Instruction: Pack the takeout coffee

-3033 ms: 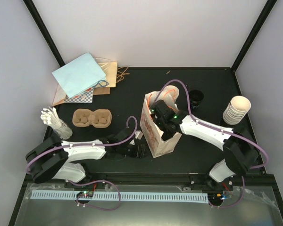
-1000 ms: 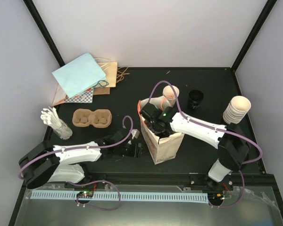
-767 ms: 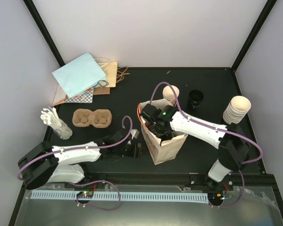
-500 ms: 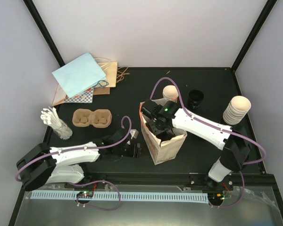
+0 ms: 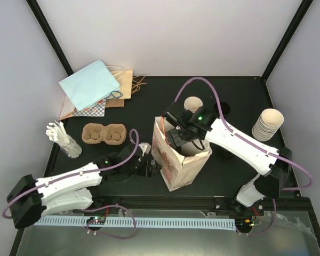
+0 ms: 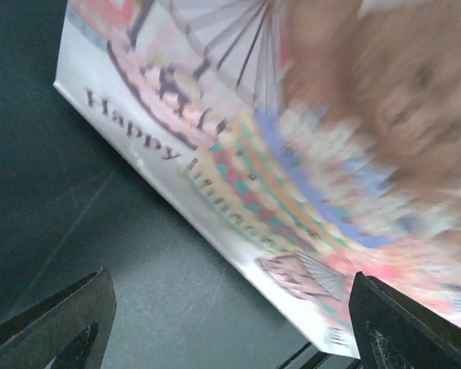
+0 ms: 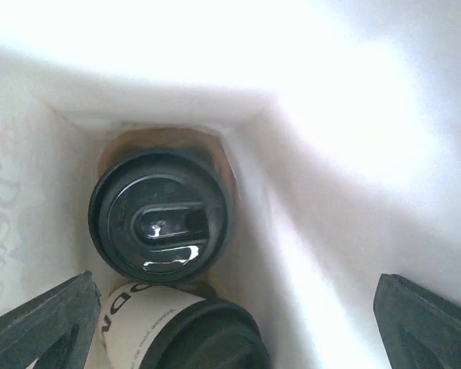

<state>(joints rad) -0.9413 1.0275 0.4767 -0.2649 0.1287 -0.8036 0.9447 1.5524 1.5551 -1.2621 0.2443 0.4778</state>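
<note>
While right jaws gape, lidded cup point(image 7: 159, 215) stands below, untouched (inside bag point(image 7: 315, 138)).

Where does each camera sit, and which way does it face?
Top external: above and behind the arms, looking down on the table; both show.
Left wrist: beside the bag, facing its printed side; left gripper tips at the bottom corners.
Right wrist: above the bag, looking down at two lidded cups inside; right gripper tips show.
Shared: the bag, in all three.
</note>
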